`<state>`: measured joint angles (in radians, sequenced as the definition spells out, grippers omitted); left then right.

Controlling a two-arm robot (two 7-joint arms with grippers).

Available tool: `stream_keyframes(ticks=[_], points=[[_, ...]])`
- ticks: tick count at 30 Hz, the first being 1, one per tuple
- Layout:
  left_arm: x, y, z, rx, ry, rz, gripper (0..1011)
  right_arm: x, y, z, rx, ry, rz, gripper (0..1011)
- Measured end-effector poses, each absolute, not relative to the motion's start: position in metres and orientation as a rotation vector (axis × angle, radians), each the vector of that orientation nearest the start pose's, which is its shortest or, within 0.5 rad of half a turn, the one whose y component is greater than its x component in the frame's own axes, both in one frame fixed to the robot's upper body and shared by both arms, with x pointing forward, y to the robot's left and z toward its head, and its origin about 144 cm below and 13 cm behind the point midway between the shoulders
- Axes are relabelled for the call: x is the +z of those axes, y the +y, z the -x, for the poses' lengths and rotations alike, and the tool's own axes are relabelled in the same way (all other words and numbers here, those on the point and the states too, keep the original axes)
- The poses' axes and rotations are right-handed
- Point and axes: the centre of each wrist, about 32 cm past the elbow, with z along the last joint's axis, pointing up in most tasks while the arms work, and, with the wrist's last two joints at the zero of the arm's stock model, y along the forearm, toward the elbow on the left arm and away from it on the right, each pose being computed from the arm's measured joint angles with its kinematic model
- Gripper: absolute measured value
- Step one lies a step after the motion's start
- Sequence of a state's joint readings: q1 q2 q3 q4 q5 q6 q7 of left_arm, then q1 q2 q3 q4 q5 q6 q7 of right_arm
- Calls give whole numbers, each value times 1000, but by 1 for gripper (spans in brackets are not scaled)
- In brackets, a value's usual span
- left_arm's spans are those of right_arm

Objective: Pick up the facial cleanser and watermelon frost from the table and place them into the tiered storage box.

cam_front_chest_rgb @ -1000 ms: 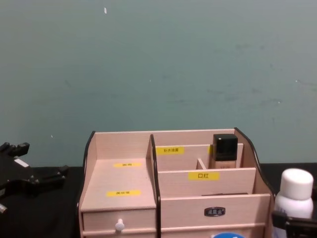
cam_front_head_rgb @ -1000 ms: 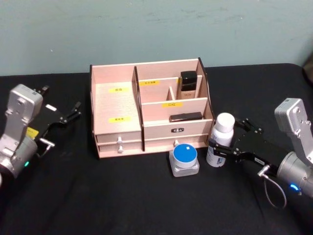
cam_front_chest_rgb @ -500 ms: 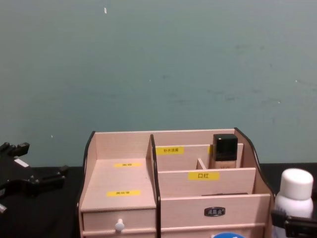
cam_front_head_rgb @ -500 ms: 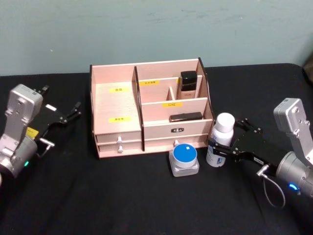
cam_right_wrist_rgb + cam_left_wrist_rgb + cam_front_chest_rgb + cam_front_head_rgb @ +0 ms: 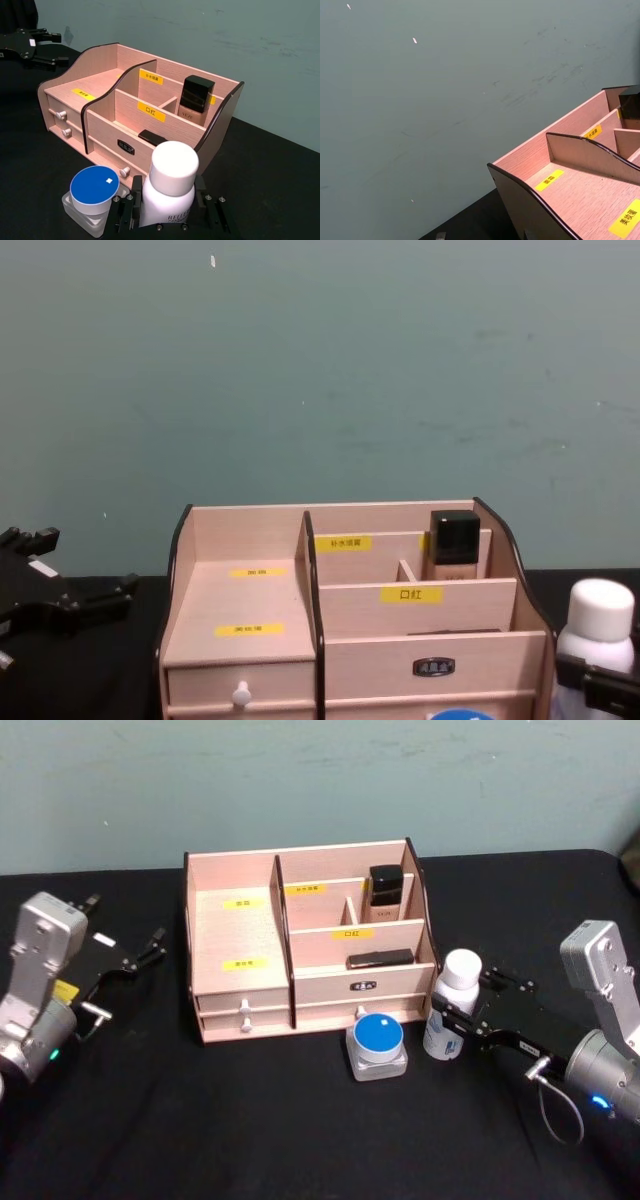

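Right gripper [image 5: 167, 215] pinches smooth white cylindrical facial cleanser [image 5: 172, 175] beside wooden tiered storage box [image 5: 240, 935]. Left gripper [image 5: 153, 946] parked left, fingers spread.

tiered storage box [image 5: 240, 935]: on the counter [image 5: 250, 1130], mid-width, towards the back
jar [image 5: 377, 1042]: on the counter, just before the box's right half
bottle [image 5: 452, 1000]: upright, right of the jar, near the box's right wall, between the right gripper [image 5: 447, 1023] fingers
left gripper [image 5: 150, 948]: left of the box, well apart
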<state>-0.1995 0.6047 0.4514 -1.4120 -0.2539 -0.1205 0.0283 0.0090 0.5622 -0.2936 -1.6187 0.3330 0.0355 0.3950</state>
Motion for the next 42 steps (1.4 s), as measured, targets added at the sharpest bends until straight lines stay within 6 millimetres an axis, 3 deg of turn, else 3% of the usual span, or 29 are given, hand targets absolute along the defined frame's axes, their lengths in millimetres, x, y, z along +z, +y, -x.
stream_keyframes(ticks=[20,32,42], points=[[1140,310,-489,1248,-285,-304,1010,1156,-300,-447,-888,-37,261,606],[1140,310,-489,1248,-285,-304,1009,1195,-304,-443,-868,-121,258,606],[1140,310,-489,1248,-285,-304,1010,1230,-295,-444,-811,-181,206,606]])
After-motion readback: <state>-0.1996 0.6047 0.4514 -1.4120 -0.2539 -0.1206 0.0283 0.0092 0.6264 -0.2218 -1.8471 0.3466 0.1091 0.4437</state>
